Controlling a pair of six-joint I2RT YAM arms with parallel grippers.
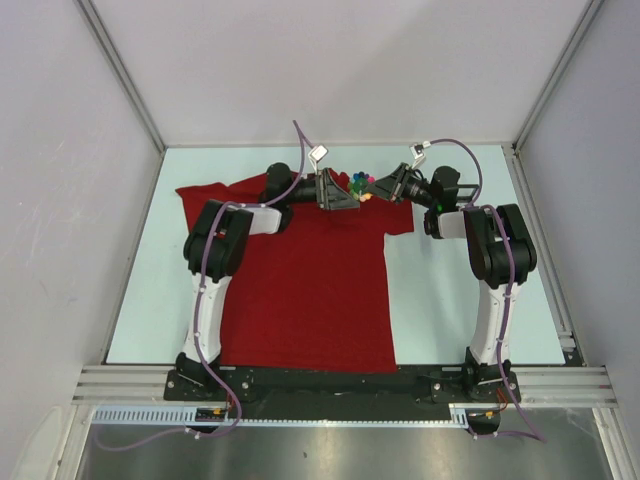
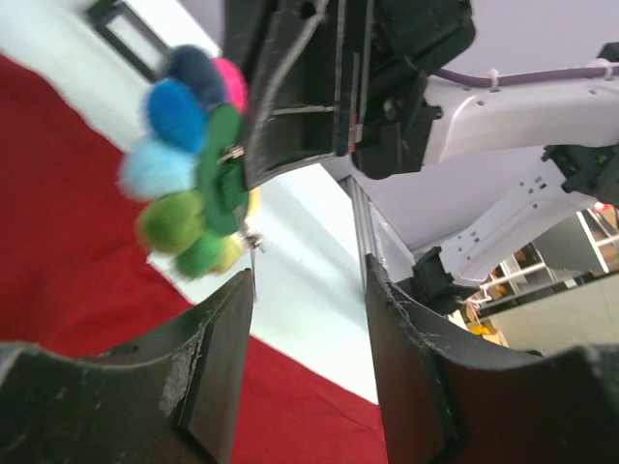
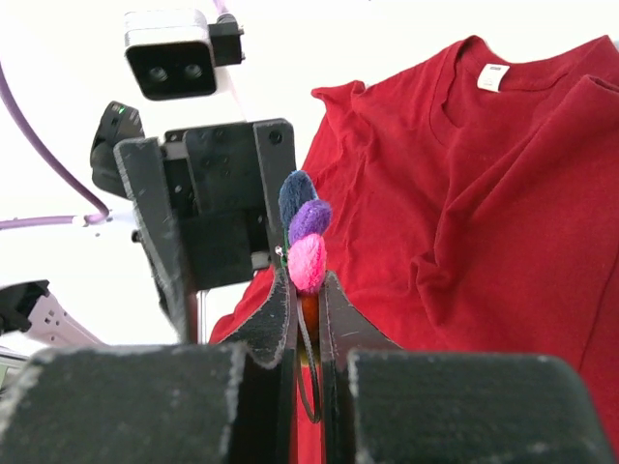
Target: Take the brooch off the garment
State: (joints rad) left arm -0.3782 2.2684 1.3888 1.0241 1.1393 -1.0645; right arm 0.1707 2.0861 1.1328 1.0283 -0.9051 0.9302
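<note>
I judge the multicoloured bead-cluster brooch (image 3: 308, 246) free of the dark-red T-shirt (image 3: 503, 222); my right tool (image 3: 307, 288) clamps it, left tool (image 2: 308, 280) apart beside it.

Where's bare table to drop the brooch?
Widest: table between the garment's right edge and the right arm. Narrower strip left of the left arm. Crowded at the garment's far edge: left gripper and right gripper meet at the brooch.
</note>
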